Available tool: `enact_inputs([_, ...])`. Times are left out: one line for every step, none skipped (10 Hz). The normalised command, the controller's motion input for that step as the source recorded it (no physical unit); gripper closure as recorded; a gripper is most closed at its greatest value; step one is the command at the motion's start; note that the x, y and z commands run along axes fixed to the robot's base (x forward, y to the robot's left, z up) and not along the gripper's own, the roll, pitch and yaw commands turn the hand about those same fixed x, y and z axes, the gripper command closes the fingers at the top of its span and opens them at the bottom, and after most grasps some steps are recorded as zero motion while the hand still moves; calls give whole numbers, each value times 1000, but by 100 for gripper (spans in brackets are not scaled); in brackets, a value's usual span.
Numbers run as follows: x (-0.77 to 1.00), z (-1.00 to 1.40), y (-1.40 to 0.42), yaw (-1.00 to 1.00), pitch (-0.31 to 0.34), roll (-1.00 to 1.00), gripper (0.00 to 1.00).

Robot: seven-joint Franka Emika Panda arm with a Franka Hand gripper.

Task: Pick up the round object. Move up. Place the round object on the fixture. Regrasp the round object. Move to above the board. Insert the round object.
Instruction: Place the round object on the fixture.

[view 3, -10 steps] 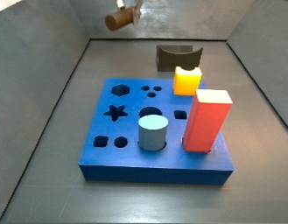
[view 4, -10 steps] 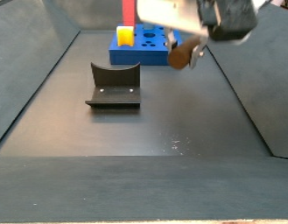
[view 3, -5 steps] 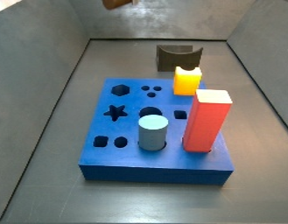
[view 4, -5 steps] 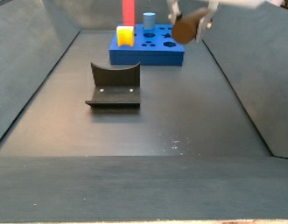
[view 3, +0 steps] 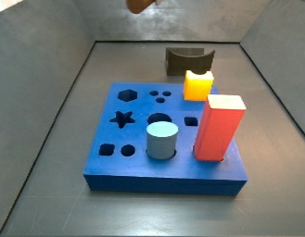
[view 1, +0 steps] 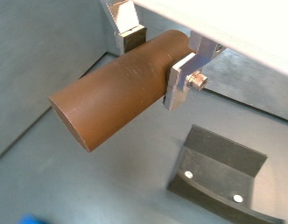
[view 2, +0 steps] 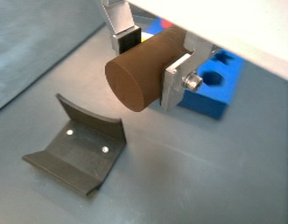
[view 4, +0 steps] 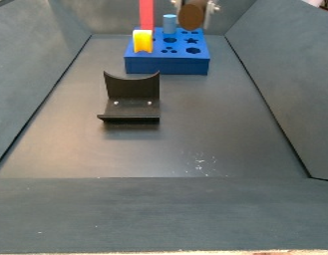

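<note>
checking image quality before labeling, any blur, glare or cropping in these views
Both wrist views are sharp: the hand grips the round object, and the fixture is crisp. Both side views crop the round object at the top edge; the board is clear, without strong glare.

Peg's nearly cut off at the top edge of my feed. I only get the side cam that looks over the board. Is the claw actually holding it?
Observer: Yes. In both wrist views the round object lies crosswise in the claw, with a finger pressed to each side of it.
Operator: Anything on the fixture?
Observer: No. In a wrist view the fixture sits on the floor below the claw, and its notch is bare.
Operator: Board in the wrist cams?
Observer: Only a blue corner of the board shows in one, but a larger part in the other, beyond the round object. Some of its holes are in that view.
</note>
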Motion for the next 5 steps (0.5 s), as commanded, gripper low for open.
enact_inputs([1000,34,-268,1000,196,241,100])
enact_inputs([1000,33,-230,1000,264,307,100])
enact_inputs([1000,30,-205,734,323,365,100])
enact_inputs([1000,17,-149,345,279,299,100])
enact_inputs([1000,14,-120,227,249,256,100])
